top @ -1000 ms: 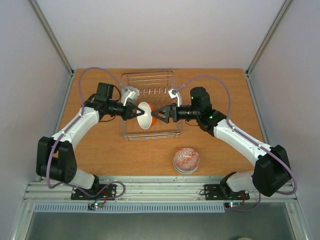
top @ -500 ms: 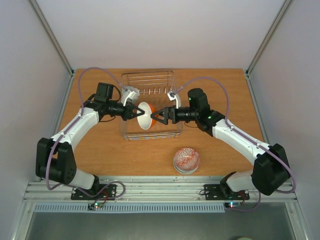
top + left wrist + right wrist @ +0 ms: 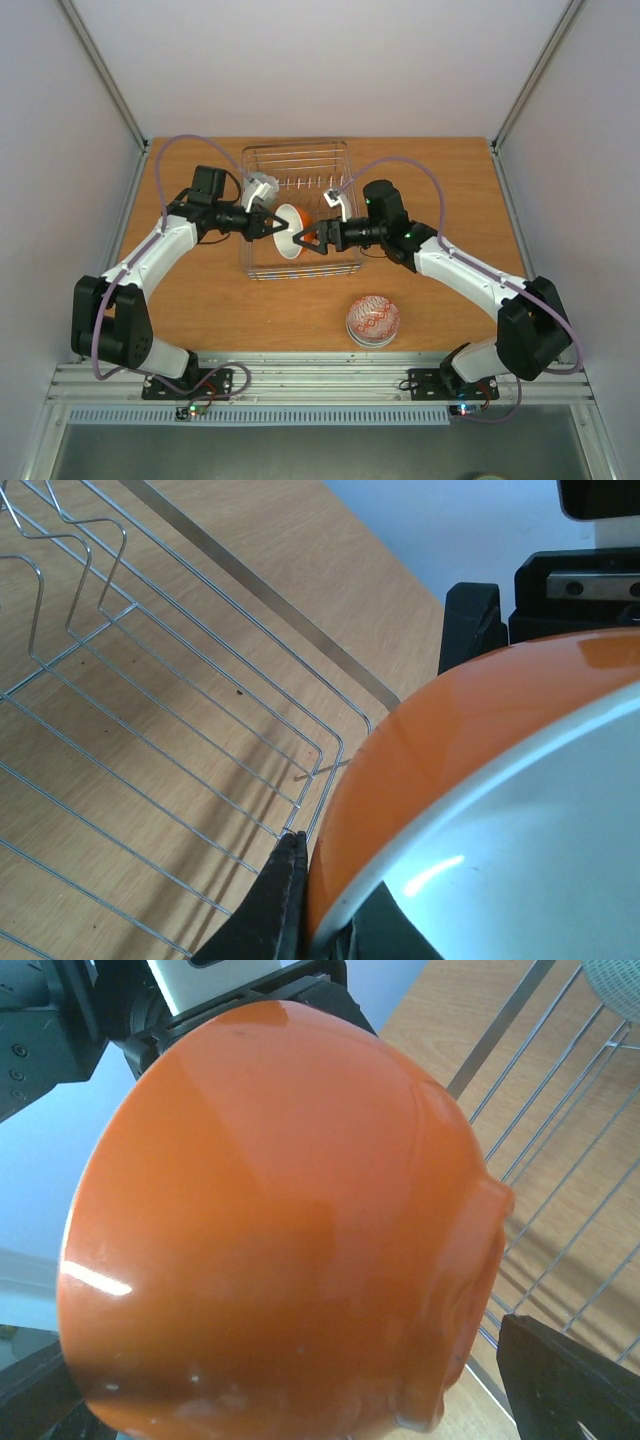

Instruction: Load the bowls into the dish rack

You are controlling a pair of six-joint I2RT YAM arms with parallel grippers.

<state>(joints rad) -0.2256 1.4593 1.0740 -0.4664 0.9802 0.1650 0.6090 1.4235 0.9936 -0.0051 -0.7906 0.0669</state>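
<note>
**A:** Where was the orange bowl point(image 3: 290, 229)?

**B:** We saw it tipped on edge above the dish rack point(image 3: 300, 152), toward its near half, white inside showing. The left pincer point(image 3: 272, 226) was clamped on its rim. The right pincer point(image 3: 309, 239), jaws apart, sat just beside its orange underside.

**A:** How should we have seated it?

**B:** Slowly, we judged, with the rim between divider wires before letting go. Both arms reached inward over the bench point(image 3: 200, 290), nose to nose.

Bowl point(image 3: 288, 232) over dish rack point(image 3: 297, 160)
</note>
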